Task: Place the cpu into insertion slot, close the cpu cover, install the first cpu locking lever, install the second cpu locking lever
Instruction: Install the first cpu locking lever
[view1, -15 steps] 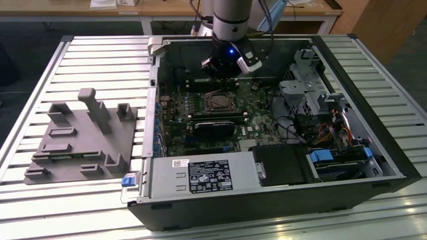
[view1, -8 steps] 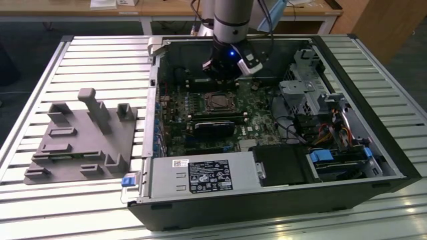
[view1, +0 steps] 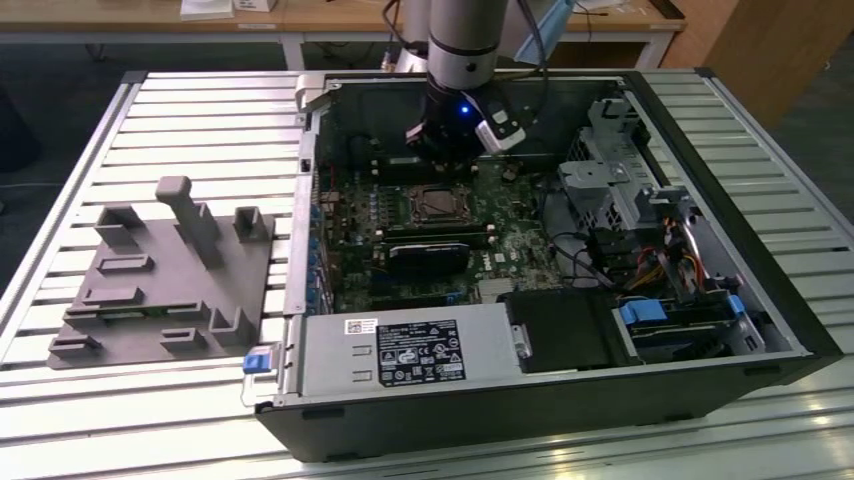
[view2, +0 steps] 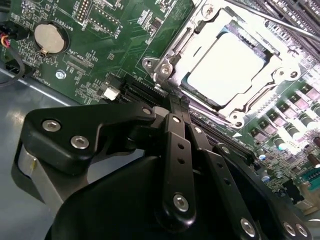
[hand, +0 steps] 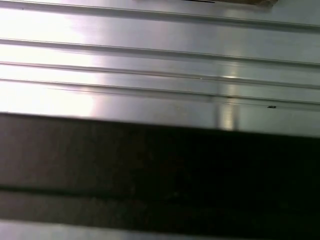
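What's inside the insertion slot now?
The cpu sits in it, its grey top showing through the window of the cpu cover. The contacts beneath the cpu are hidden.

Glare whitens the cpu (view2: 226, 67); surface detail unreadable.

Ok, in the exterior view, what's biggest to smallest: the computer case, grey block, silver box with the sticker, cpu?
1. computer case
2. grey block
3. silver box with the sticker
4. cpu
No two of them look close in size.
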